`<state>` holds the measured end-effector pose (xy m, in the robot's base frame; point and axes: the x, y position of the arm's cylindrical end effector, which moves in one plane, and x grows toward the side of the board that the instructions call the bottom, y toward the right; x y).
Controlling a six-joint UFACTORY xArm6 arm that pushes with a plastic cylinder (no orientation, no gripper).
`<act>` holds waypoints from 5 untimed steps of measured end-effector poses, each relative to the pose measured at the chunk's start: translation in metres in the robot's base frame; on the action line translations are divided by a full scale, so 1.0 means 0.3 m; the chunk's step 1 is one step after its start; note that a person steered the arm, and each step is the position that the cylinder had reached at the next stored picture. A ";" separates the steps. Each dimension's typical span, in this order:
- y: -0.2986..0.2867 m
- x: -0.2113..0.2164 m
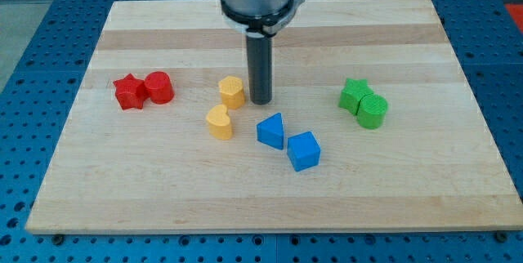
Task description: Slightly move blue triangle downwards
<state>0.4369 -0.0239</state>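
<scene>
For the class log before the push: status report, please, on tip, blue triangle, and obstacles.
My tip just behind blue triangle, beside yellow block. Blue cube crowds triangle's lower right.

A small blue triangular block of solid matte material lies flat on the light wooden board, slightly below the board's middle in the view. Its upper face is a triangle with one corner pointing toward the view's top right, and its darker side walls face the view's bottom. It stands clear of the board edges, with a blue cube-like block just beside it at the lower right; whether the two touch cannot be determined.
</scene>
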 end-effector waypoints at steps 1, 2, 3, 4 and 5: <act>-0.028 0.032; -0.034 0.072; 0.005 0.140; 0.012 0.150; 0.012 0.150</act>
